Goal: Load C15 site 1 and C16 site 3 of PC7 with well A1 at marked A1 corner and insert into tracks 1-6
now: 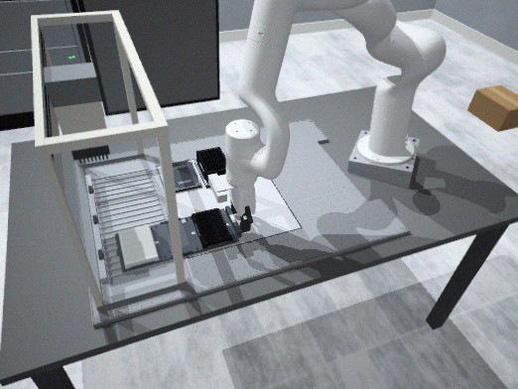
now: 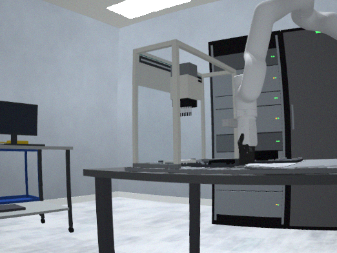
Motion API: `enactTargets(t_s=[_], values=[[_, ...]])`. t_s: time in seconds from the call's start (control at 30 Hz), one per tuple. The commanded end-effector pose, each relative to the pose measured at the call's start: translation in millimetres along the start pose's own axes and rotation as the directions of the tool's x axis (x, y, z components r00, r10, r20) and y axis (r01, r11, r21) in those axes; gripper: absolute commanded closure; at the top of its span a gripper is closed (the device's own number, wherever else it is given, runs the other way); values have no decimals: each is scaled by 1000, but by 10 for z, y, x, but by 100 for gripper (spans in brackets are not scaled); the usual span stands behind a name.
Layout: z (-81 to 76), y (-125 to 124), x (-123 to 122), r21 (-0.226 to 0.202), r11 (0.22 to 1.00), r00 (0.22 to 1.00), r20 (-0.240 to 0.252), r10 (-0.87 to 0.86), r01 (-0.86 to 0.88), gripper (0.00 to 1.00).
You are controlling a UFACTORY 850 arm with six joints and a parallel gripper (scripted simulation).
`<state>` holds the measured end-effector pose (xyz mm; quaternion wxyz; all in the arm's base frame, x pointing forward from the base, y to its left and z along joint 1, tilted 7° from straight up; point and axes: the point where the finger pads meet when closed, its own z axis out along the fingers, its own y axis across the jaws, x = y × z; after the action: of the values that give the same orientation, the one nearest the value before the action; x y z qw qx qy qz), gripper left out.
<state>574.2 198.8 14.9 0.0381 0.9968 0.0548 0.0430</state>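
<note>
Two plates ride on PC7 (image 1: 175,237), pale one deep in the instrument frame (image 1: 169,198), dark one at the handle end; the carrier lies partly in the rails near the table's (image 1: 30,318) front-left edge, lamp unseen. The gripper (image 1: 244,219) stands behind the handle, jaws wide, gripping nothing; one dark block (image 1: 211,160) sits beside the apron; the corner post crowds the path.

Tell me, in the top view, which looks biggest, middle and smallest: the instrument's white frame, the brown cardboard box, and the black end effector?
1. The white frame looks biggest by far.
2. The cardboard box comes next, though it sits farther back on the floor and is cut off by the picture's edge.
3. The end effector looks smallest.
</note>
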Motion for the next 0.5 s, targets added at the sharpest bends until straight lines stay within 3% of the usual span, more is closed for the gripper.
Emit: enactTargets(t_s=[0.0,0.47], values=[[-8,-3,37,1,1000,1000,-2,0,0,18],[-8,-3,167,1,1000,1000,-2,0,0,18]])
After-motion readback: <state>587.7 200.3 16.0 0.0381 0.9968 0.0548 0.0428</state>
